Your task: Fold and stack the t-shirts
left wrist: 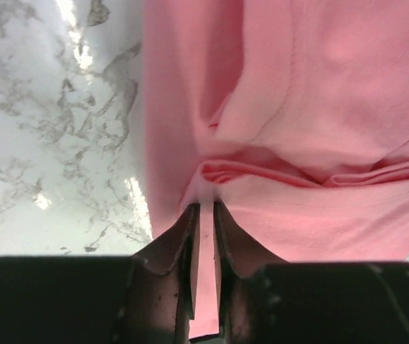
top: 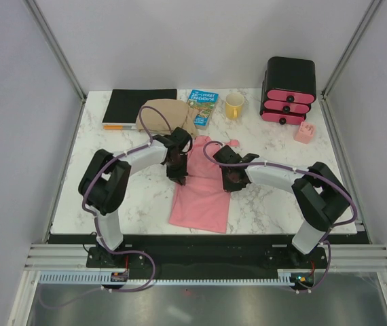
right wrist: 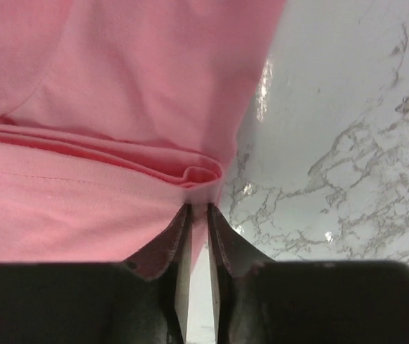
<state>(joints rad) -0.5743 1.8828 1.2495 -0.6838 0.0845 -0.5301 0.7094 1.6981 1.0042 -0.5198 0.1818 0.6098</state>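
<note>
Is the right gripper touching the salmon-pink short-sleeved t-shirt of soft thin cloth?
Touching. The right wrist view shows the right gripper nearly closed on a folded edge of the salmon-pink t-shirt, with the cloth bunched right at its fingertips.

T-shirt [top: 200, 200] soft matt cloth; table [top: 146, 197] glossy marble-look; drawer box [top: 290, 78] shiny plastic

My gripper [right wrist: 198, 208] pinches a folded edge of the pink t-shirt [right wrist: 118, 107], jaws nearly together. Marbled white table [right wrist: 348, 107] shows right of the cloth.
</note>
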